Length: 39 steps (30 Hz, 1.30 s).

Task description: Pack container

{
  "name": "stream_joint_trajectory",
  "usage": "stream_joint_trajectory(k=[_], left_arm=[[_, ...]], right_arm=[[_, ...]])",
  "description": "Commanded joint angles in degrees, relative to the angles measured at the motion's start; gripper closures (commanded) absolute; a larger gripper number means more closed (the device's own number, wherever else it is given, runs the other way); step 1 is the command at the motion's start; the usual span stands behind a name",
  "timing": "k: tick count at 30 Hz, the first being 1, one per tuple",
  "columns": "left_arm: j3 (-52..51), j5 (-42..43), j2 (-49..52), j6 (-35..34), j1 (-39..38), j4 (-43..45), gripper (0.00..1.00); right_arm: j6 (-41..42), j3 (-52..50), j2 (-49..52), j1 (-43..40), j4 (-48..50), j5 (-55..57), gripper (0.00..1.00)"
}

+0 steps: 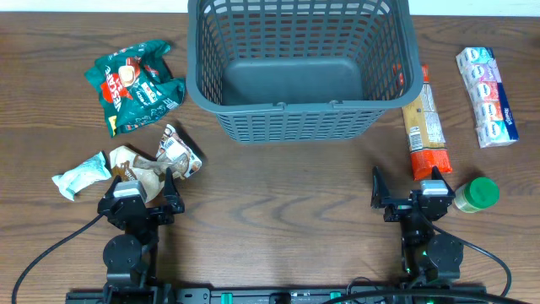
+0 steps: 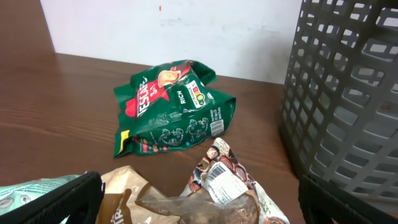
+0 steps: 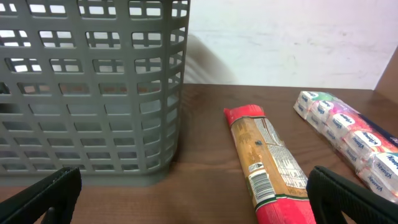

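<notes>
The dark grey lattice basket [image 1: 295, 67] stands at the back centre of the table, with nothing in it. It also shows in the left wrist view [image 2: 348, 93] and the right wrist view [image 3: 87, 87]. My left gripper [image 1: 139, 192] is open near the front left, just in front of a crumpled brown and patterned bag [image 1: 156, 160], which lies between its fingers in the left wrist view [image 2: 205, 193]. My right gripper [image 1: 409, 192] is open at the front right, holding nothing. A long pasta packet [image 1: 424, 127] lies just ahead of it and shows in the right wrist view [image 3: 267, 162].
A green coffee bag [image 1: 135, 84] lies back left, also in the left wrist view [image 2: 171, 106]. A pale green wrapper [image 1: 80, 176] lies far left. A multi-pack of small white packets [image 1: 487, 95] lies far right, also in the right wrist view [image 3: 348, 137]. A green-lidded jar [image 1: 477, 194] sits beside my right gripper.
</notes>
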Motion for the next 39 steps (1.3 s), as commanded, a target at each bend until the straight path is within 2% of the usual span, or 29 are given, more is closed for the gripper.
stream_joint_trajectory(k=[1,39], left_arm=[[-1.84,-0.11,-0.35,0.72,0.13,-0.5,0.02],[-1.84,-0.11,-0.35,0.72,0.13,-0.5,0.01]], right_arm=[[-0.59,-0.15,-0.37,0.61,-0.22,-0.26,0.01],[-0.17,-0.13,1.25,0.39,-0.33,0.22,0.01]])
